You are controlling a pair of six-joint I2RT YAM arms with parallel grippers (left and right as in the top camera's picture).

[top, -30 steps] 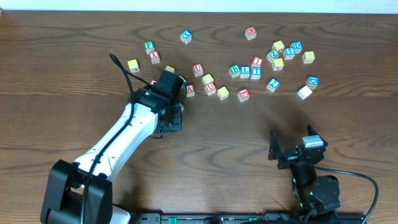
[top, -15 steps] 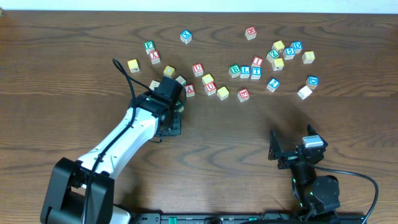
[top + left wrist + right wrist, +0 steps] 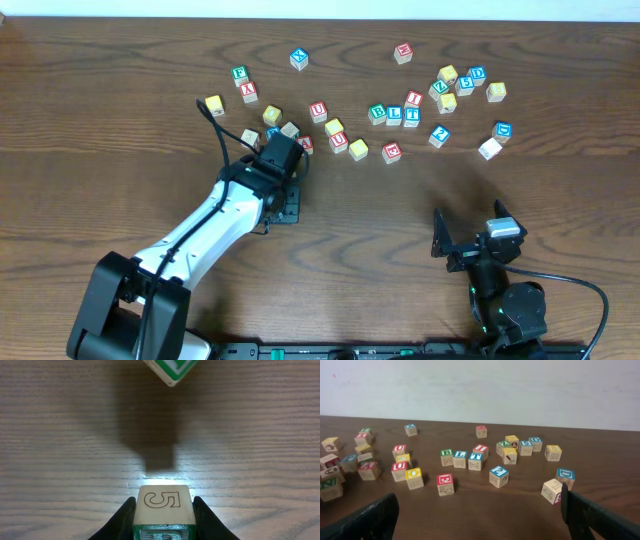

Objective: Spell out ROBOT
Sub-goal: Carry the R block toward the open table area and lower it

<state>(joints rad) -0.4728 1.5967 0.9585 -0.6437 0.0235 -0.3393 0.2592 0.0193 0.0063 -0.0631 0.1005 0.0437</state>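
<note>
The left gripper [image 3: 164, 516] is clenched on a wooden block [image 3: 164, 504] whose upper face shows a 5, left of the centre of the table [image 3: 60, 435]. Whether the block touches the wood cannot be told. A green-edged block [image 3: 172, 370] lies just ahead of it. The right gripper [image 3: 477, 497] is spread wide on nothing, by the near edge toward the right corner. B [image 3: 377, 113], L [image 3: 394, 116] and T [image 3: 411, 117] sit side by side toward the far edge.

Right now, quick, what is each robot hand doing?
Left gripper: shut on a green wooden block with a 5 on it.
Right gripper: open, holding nothing.
</note>
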